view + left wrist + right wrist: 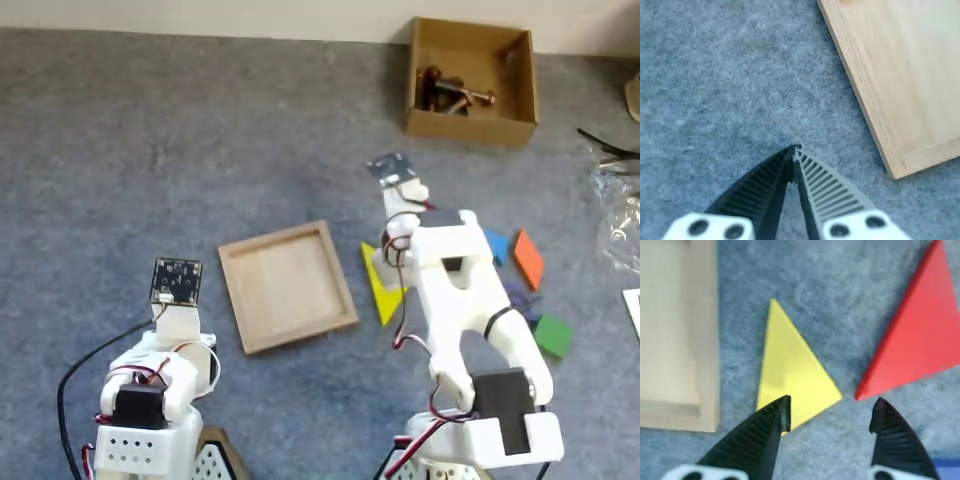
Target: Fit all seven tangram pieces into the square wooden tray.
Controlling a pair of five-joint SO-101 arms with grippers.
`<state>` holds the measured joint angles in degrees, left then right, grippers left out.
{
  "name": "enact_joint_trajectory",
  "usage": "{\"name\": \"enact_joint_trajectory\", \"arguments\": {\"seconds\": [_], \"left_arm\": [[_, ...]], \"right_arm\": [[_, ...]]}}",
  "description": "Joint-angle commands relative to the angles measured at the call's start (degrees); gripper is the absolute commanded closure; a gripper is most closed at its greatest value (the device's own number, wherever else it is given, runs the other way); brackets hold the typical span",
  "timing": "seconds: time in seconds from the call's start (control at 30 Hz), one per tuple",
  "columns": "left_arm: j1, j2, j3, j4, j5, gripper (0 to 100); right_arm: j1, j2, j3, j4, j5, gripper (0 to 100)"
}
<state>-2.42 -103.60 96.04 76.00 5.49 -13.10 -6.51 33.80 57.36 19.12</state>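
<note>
We see a square tray point(288, 287) of smooth, light wood with a low rim. It lies flat near the middle of the table point(150, 150). The table has a gray, fuzzy cover like felt.

Just right of the tray lies a flat yellow triangle point(790, 375). It does not touch the tray. A bigger red triangle point(915, 345) lies on its other side, so the yellow one is between the tray and the red one. Their corners are near but apart. Both look smooth and shiny.

Further right lie a blue piece point(495, 245), a slanted orange piece point(528, 258), a purple piece point(522, 298) and a green square point(552, 335).

The right gripper point(832, 412) is open wide, with black ribbed fingers. It hangs over the near corner of the yellow triangle.

The left gripper point(792, 149) is closed with its tips together and holds nothing. One finger is black and one is pale. It is over the fuzzy cover, left of the tray's near corner.

At the far side stands a brown cardboard box point(470, 120) with small brown things inside that we cannot make out. A crinkly clear bag point(622, 230) lies at the right edge. A pale wall point(200, 15) runs behind the table.
</note>
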Motion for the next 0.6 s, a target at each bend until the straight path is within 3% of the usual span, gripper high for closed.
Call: {"name": "enact_joint_trajectory", "arguments": {"seconds": [0.0,0.57], "left_arm": [[0.84,-0.40,1.10,-0.09,0.44,99],[0.84,-0.40,1.10,-0.09,0.44,99]], "right_arm": [[-2.24,-1.10,-2.59,-0.84,-0.97,74.5],[-4.44,-0.57,2.42,-4.35,-1.49,74.3]]}}
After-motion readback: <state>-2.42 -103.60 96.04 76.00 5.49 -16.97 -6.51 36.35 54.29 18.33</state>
